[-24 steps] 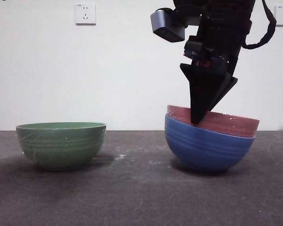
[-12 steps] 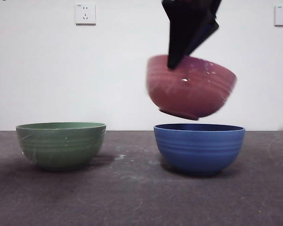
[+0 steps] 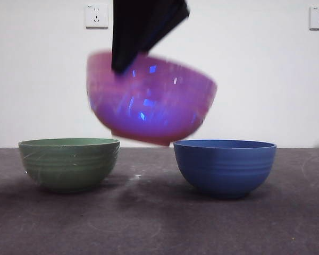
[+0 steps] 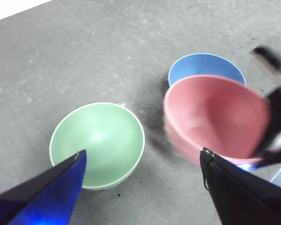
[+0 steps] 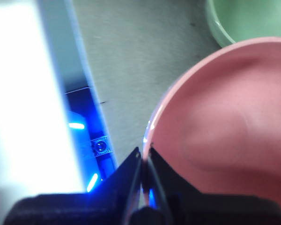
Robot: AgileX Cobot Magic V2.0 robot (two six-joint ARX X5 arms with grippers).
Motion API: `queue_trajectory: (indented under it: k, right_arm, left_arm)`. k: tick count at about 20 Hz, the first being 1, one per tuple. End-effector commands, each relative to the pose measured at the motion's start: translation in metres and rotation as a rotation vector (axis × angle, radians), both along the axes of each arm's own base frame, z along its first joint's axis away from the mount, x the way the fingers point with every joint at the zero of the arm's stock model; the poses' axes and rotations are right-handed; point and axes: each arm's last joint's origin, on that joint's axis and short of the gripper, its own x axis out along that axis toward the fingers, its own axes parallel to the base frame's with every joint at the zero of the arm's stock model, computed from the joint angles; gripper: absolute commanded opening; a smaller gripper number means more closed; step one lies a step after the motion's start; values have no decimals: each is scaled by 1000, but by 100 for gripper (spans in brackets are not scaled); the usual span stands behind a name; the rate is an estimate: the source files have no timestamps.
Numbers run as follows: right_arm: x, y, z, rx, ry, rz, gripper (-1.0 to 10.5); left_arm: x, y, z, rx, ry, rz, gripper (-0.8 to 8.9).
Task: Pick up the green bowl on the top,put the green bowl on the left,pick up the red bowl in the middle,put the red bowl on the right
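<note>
The right gripper (image 5: 144,161) pinches the rim of the red bowl (image 3: 151,98), its two black jaws pressed together on the thin wall, one inside and one outside, as the right wrist view shows. In the front view the gripper comes down from the top edge at about 12 o'clock and grips the bowl's rim at roughly 10 o'clock of the bowl; the bowl hangs tilted in the air, motion-blurred and tinged purple with blue glints, clear of the table (image 3: 149,223). It hangs above the gap between the other two bowls. The green bowl (image 3: 69,163) stands upright on the table at about 8 o'clock from the red bowl, and the blue bowl (image 3: 225,167) stands upright at about 4 o'clock from it; the two are well apart. The left gripper (image 4: 140,164) hovers high over the scene with its jaws spread wide and nothing between them. Two wall sockets (image 3: 96,15) sit on the white wall behind.
</note>
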Motion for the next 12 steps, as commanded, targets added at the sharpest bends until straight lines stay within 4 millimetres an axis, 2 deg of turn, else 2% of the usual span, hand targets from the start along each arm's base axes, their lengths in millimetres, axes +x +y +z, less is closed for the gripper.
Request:
queue_trajectory:
  k: [1, 6, 9, 11, 12]
  right_arm:
    - [8, 12, -21, -44, 29, -23, -12]
    - [20, 31, -61, -118, 72, -23, -12]
    - [22, 35, -72, -144, 91, -15, -12]
    - [22, 35, -72, -143, 89, 5, 57]
    - [22, 35, -72, -143, 89, 5, 163]
  left_arm:
    - [0, 1, 1, -9, -9, 10, 405]
    - [0, 1, 1, -9, -9, 10, 405]
    - [0, 1, 1, -9, -8, 10, 405]
    - [0, 1, 1, -9, -9, 10, 405]
    - [0, 1, 1, -8, -9, 11, 405]
